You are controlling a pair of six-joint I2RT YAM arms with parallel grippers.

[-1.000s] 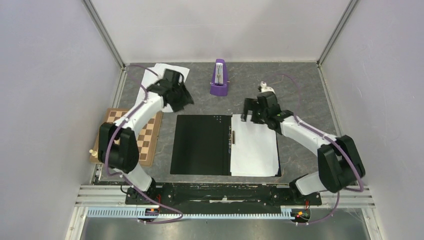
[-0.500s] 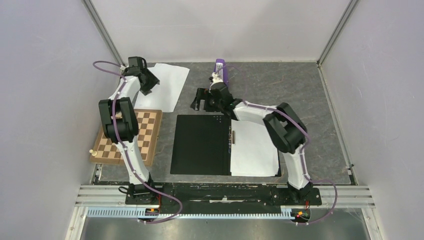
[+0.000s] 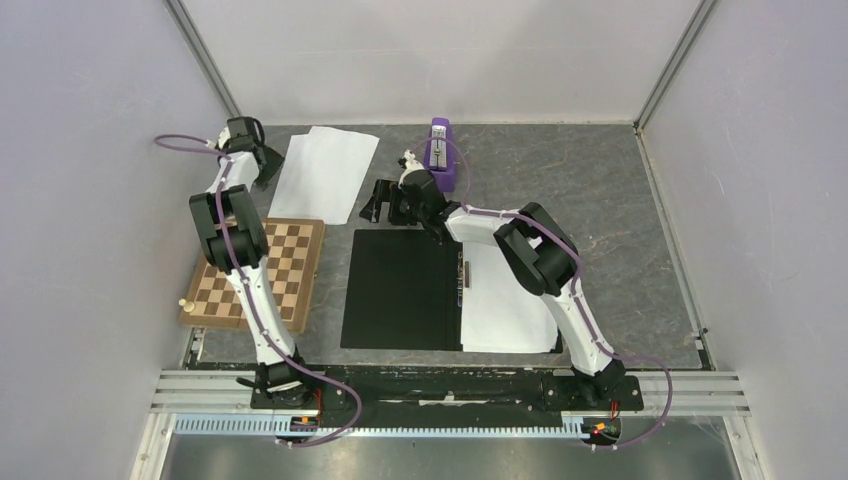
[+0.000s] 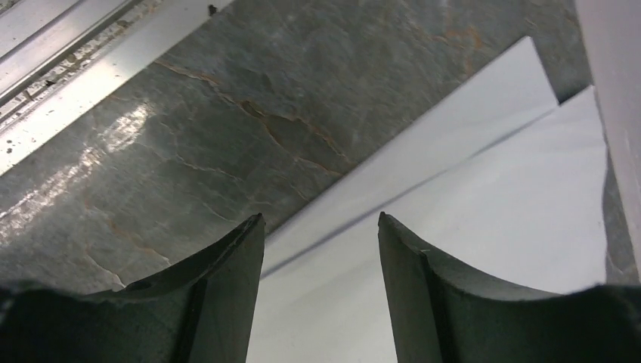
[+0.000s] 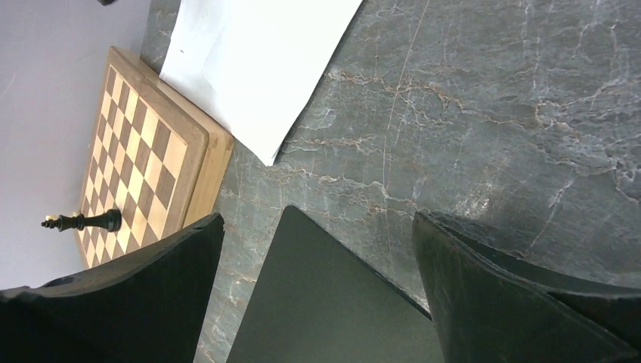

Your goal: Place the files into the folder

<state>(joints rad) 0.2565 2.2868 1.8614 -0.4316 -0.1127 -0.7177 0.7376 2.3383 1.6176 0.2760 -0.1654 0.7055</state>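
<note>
The folder [image 3: 400, 290] lies open mid-table, black inside up, with a metal clip on its spine [image 3: 462, 272]. One white file [image 3: 510, 300] covers its right half. More files [image 3: 325, 172] lie loose at the back left, two overlapping sheets [image 4: 469, 197] in the left wrist view. My left gripper [image 3: 266, 168] [image 4: 319, 219] is open at their left edge, holding nothing. My right gripper [image 3: 378, 205] [image 5: 317, 219] is wide open and empty above the folder's far left corner [image 5: 325, 302].
A purple metronome [image 3: 440, 155] stands at the back, close behind the right arm. The brown chessboard [image 3: 270, 275] [image 5: 143, 166] lies left of the folder, with a dark chess piece [image 5: 83, 221] at its edge. Metal rails and walls enclose the table.
The left arm swung from over the loose files to their far left edge. The right arm crossed from the folder's right half to its far left corner.
</note>
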